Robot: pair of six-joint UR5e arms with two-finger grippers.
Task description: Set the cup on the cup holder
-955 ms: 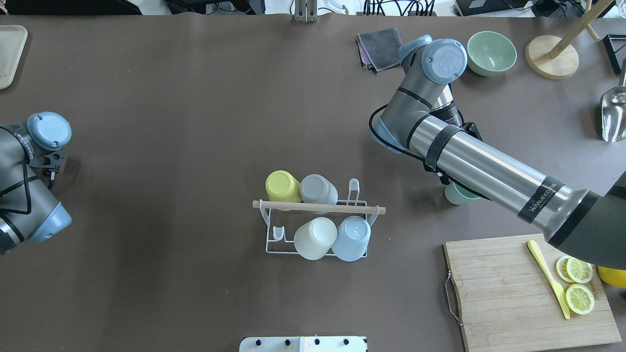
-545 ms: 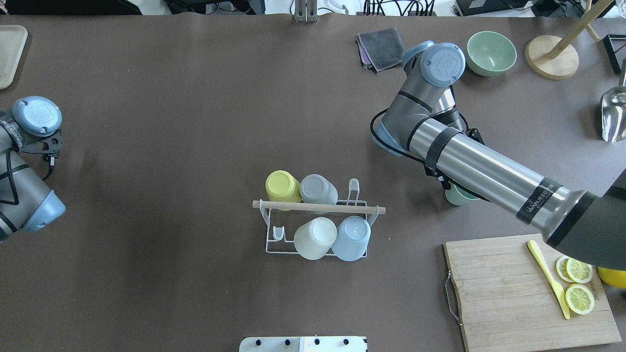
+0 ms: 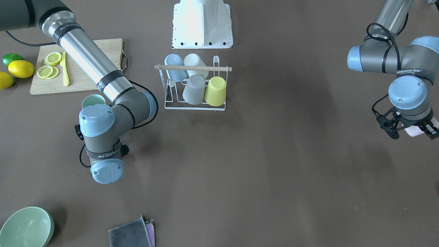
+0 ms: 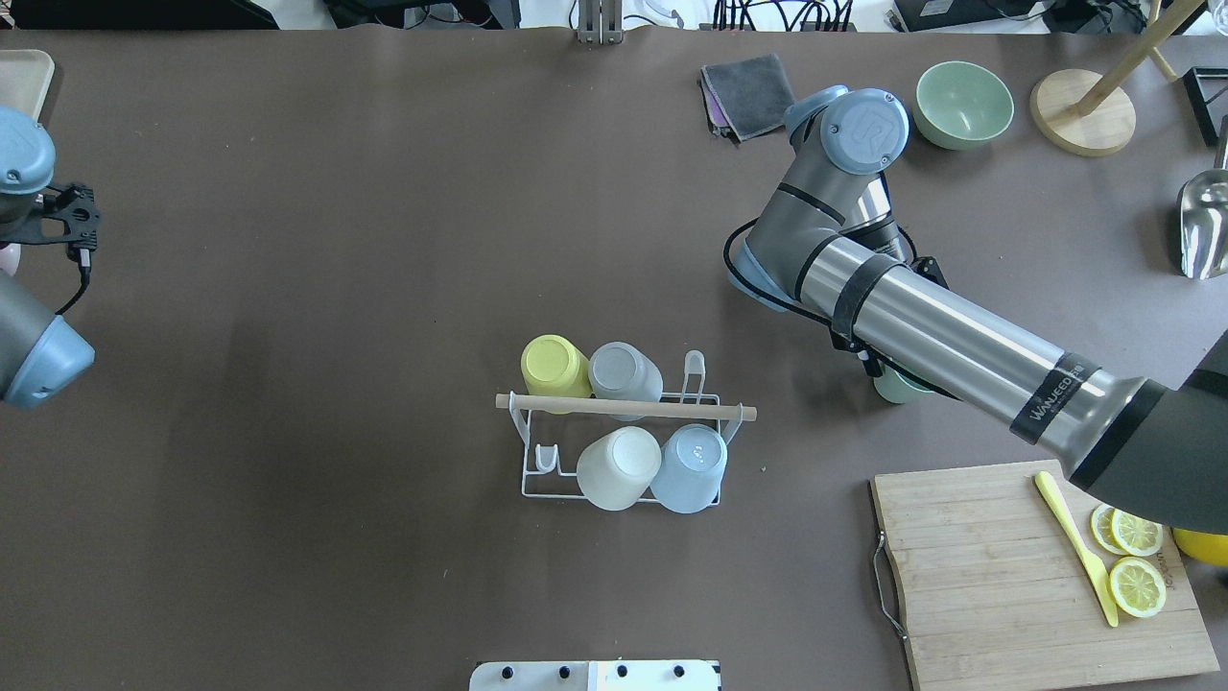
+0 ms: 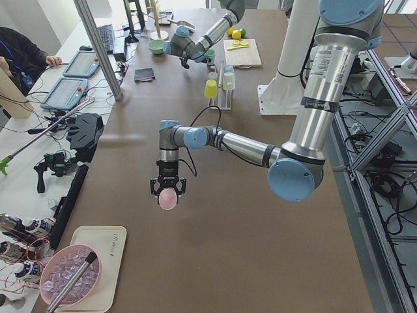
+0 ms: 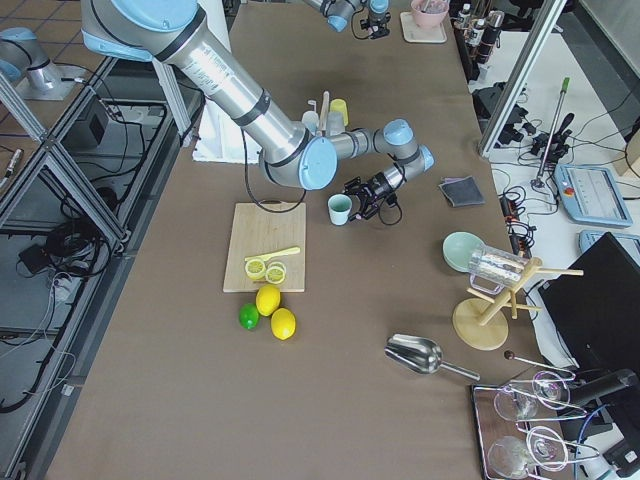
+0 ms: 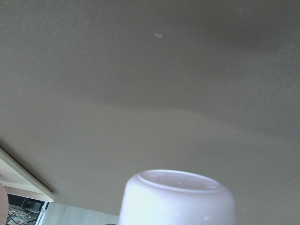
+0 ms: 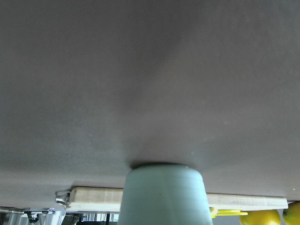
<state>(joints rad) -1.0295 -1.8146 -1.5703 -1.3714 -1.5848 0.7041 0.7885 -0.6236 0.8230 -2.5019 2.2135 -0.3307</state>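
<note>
Shift | left gripper (image 5: 168, 192), holding pink cup (image 5: 168, 201), farther from cup holder (image 4: 672, 410)

4 fixed views around the cup holder (image 4: 625, 408), 2 wrist close-ups

From overhead, the right forearm (image 4: 940, 336) covers part of the green cup (image 4: 894, 389), the left edge cuts off the pink cup (image 4: 6, 259), and each wrist view crops its cup at the bottom.
</note>
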